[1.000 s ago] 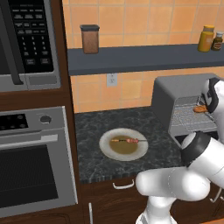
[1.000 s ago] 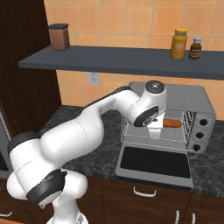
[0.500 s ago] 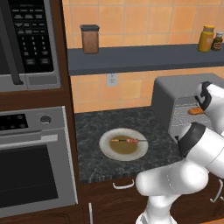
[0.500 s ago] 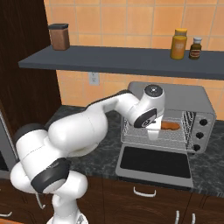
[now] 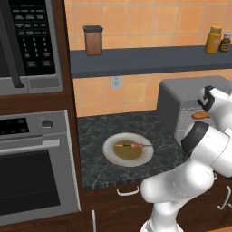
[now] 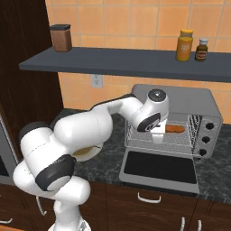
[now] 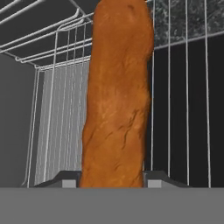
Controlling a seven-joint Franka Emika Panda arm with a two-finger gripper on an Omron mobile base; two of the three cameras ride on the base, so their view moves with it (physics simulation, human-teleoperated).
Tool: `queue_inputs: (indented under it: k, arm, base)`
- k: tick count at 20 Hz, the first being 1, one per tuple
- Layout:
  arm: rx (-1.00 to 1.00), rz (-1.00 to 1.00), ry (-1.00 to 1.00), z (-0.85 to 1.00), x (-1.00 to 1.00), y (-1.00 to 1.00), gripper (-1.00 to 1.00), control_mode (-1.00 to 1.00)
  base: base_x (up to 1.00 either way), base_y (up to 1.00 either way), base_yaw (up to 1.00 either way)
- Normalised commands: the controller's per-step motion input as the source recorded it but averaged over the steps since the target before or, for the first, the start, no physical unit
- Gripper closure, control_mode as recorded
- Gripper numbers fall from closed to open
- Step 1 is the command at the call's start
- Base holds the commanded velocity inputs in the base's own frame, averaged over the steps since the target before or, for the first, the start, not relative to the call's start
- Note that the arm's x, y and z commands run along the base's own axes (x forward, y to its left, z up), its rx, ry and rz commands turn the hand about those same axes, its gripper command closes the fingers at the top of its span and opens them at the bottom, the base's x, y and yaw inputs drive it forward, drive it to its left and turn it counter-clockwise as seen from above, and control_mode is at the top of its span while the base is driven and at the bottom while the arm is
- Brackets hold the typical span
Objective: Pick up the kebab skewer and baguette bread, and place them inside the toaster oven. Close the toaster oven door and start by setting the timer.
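Gripping the baguette bread (image 7: 117, 96) around its middle, gripper (image 7: 113, 178) pads pressed to either side, loaf running 6 to 12 o'clock in the hand view, over the wire rack (image 7: 61, 113). Reaching into the toaster oven (image 6: 180, 97), baguette lying 9 to 3 o'clock there; toaster oven door (image 6: 159, 168) dropped flat. Resting on the plate (image 5: 128, 149) at 9 o'clock of the oven, kebab skewer (image 5: 129, 145), lengthwise 9 to 3.

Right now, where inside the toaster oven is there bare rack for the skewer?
The wire rack is bare left of the baguette bread, toward the toaster oven left wall, and along its front edge. The right half is crowded by the loaf and the gripper.
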Motion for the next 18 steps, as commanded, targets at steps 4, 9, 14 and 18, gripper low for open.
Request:
queue_inputs:
  k: [4, 9, 14, 18]
  arm:
    - [0.0, 0.0, 0.0, -0.08, 0.31, 0.0, 1.0, -1.0]
    - [0.0, 0.0, -0.01, -0.32, 0.39, 0.0, 1.0, -1.0]
    - [0.04, 0.0, 0.0, -0.41, 0.3, 0.0, 1.0, -1.0]
    - [0.17, -0.07, 0.0, -0.38, 0.28, 0.06, 1.0, -1.0]
  base:
    - [0.0, 0.0, 0.0]
    - [0.0, 0.0, 0.0]
    - [0.0, 0.0, 0.0]
    - [0.0, 0.0, 0.0]
